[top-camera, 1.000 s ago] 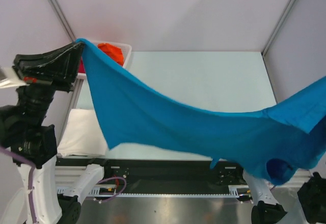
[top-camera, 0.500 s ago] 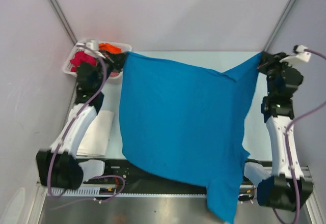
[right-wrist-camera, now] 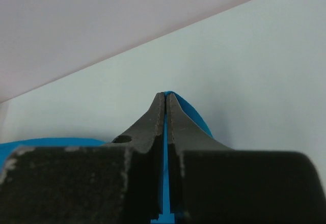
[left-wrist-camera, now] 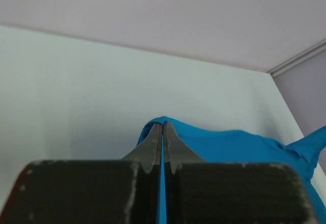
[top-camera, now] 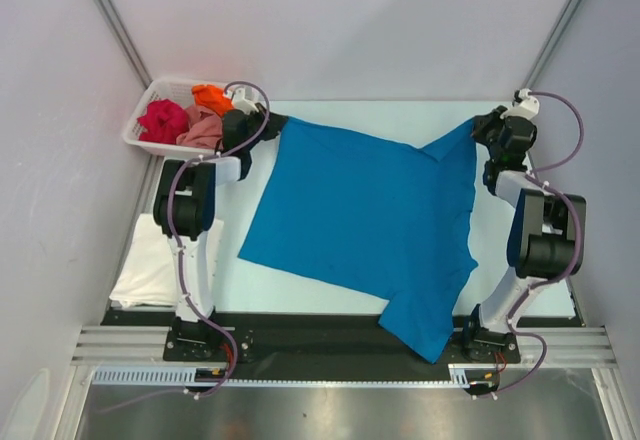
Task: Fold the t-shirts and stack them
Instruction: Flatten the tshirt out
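The bright blue t-shirt (top-camera: 365, 220) lies spread across the table, one sleeve hanging over the near edge. My left gripper (top-camera: 275, 125) is shut on its far left corner, and the blue cloth (left-wrist-camera: 214, 145) shows between the closed jaws (left-wrist-camera: 163, 127). My right gripper (top-camera: 480, 128) is shut on its far right corner; the cloth (right-wrist-camera: 196, 116) pokes out at the jaw tips (right-wrist-camera: 166, 96). A white t-shirt (top-camera: 155, 260) lies folded at the left. Crimson (top-camera: 162, 120), orange (top-camera: 212, 96) and dusty pink (top-camera: 203, 132) shirts sit bunched in the basket.
The white slotted basket (top-camera: 137, 125) stands at the far left corner, right beside my left arm. Both arms reach far out toward the back wall. The black rail (top-camera: 330, 345) runs along the table's near edge.
Both grippers have moved forward and down, carrying the blue shirt from hanging in the air to lying spread on the table. The grips have held.
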